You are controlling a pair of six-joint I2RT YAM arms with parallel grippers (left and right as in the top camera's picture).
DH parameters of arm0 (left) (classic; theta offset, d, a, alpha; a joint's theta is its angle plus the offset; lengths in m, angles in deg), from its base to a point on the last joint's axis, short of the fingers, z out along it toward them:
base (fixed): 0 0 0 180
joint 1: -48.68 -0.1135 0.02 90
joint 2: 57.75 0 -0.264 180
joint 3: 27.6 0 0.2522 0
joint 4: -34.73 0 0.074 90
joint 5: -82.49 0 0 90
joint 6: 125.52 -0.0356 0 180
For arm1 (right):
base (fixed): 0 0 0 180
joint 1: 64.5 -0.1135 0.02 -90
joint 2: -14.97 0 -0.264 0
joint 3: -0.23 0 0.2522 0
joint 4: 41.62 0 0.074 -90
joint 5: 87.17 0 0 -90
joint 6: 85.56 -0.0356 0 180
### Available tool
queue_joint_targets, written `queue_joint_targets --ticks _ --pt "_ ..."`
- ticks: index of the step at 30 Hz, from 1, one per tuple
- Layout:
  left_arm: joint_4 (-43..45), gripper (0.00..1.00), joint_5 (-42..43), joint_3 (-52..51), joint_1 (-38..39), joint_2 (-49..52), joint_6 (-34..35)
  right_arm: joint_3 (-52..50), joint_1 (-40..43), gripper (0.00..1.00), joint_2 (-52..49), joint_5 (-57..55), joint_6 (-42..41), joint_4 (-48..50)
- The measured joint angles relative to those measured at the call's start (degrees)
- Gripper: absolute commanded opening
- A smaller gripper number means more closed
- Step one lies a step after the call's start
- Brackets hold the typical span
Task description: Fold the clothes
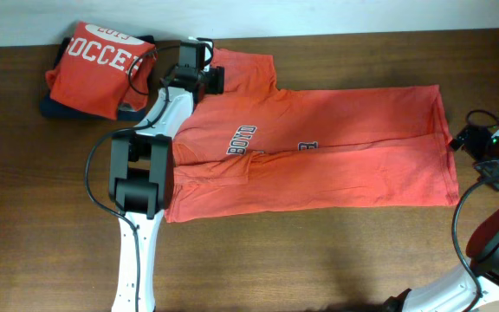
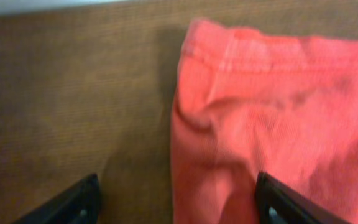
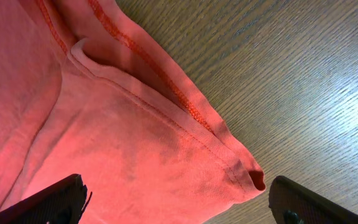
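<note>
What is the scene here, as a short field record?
laid-out shirt: on table, near side folded over toward its middle
folded shirt: apart, at the table's far edge
left fingers: open, straddling a sleeve edge
right fingers: open, above a hem corner, not gripping

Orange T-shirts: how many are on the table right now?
2. The spread T-shirt lies across the middle of the table; the folded T-shirt sits at upper left in the overhead view, on a dark cloth that may hide more.
</note>
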Motion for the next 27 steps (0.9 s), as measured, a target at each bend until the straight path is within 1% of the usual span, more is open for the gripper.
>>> queue_joint_targets --ticks 5,11,14,18,21,26,27 --pt "-13.53 0.79 -0.13 5.2 -0.02 -0.07 0.22 0.0 0.0 0.99 0.0 0.0 0.04 0.0" --pt "-27.02 0.79 -0.35 12.74 0.09 0.63 0.2 0.0 0.0 0.99 0.0 0.0 0.04 0.0" --pt "-29.22 0.79 -0.35 18.51 0.31 1.53 0.2 0.0 0.0 0.99 0.0 0.0 0.0 0.0" --pt "-28.92 0.79 -0.33 24.3 0.83 1.62 0.2 0.0 0.0 0.99 0.0 0.0 0.04 0.0" --pt "-28.26 0.76 -0.33 25.59 1.18 1.62 0.2 0.0 0.0 0.99 0.0 0.0 0.07 0.0" --pt "-27.43 0.75 -0.33 25.59 1.53 2.45 0.2 0.0 0.0 0.99 0.0 0.0 0.0 0.0" --pt "-26.8 0.73 -0.33 25.59 1.53 2.95 0.2 0.0 0.0 0.99 0.0 0.0 0.02 0.02"
